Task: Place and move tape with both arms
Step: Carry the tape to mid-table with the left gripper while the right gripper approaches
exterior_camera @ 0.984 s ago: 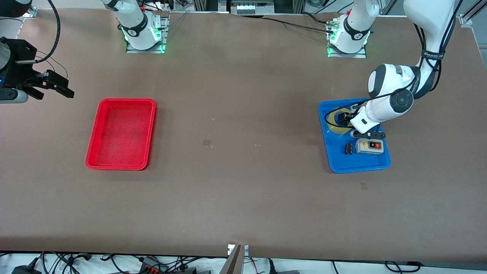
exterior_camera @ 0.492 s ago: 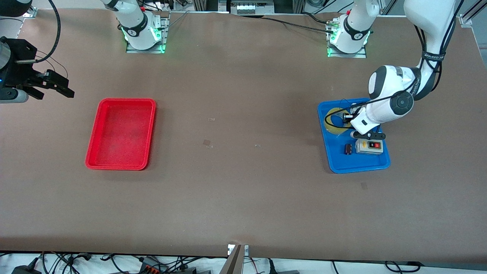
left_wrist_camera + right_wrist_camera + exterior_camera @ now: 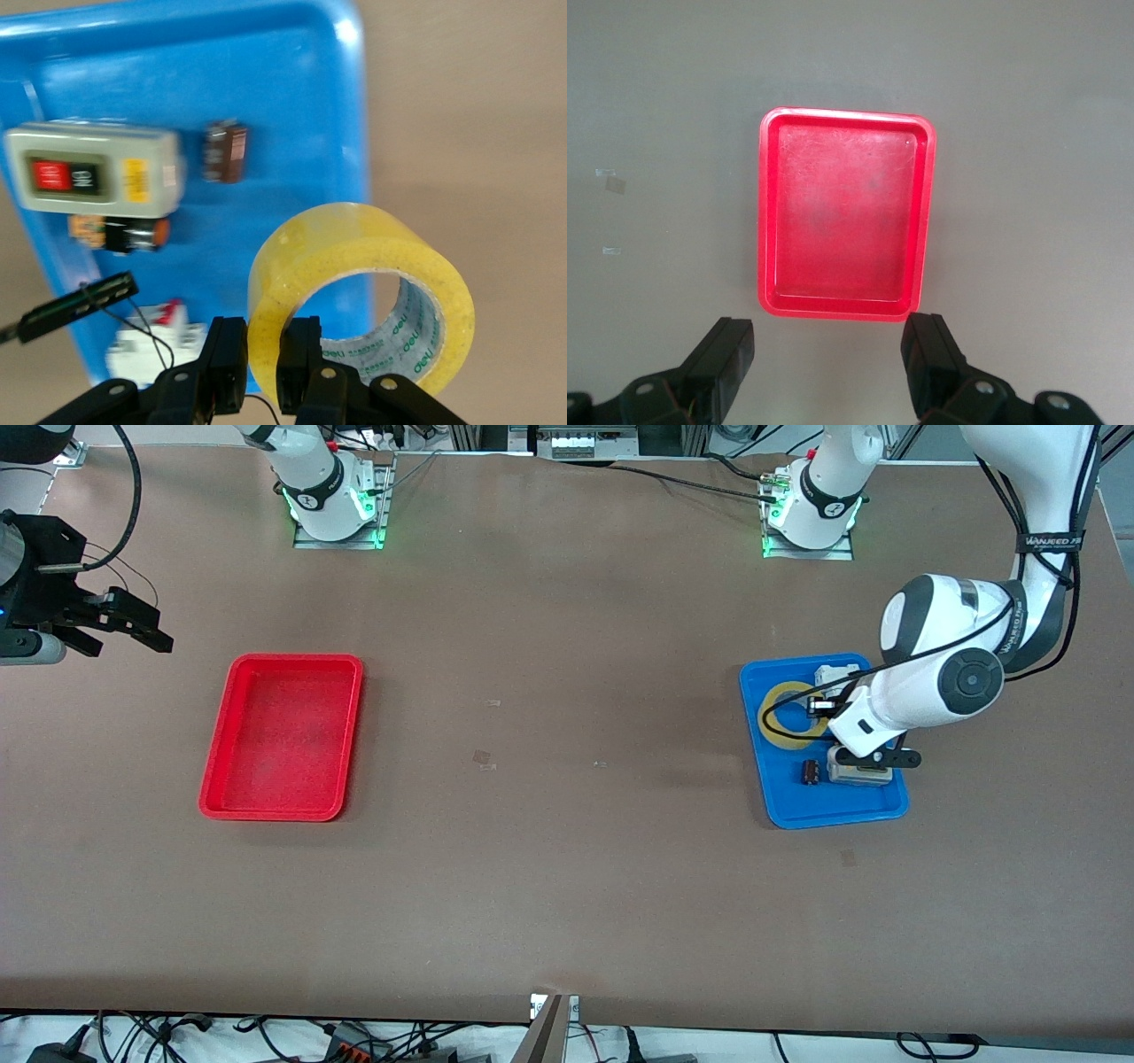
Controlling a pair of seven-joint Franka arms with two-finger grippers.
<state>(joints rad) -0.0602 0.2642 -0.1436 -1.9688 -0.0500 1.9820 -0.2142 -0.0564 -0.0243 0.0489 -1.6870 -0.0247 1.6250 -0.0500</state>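
Nearest the front camera, bare brown desk. Then the blue tray, holding a grey switch box and small parts. Above it, the left tool clamped on the wall of the tape, apparently lifted for carrying. Red tray empty, likely the destination. Right tool spread apart, waiting above the desk beside it.

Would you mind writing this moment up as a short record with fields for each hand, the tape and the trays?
left hand: shut on the tape's wall, one finger inside the hole, one outside, over the blue tray
tape: lifted above the blue tray
blue tray: toward the left arm's end; holds a grey switch box and small parts
right hand: open, waiting above the table near the red tray
red tray: toward the right arm's end, nothing in it
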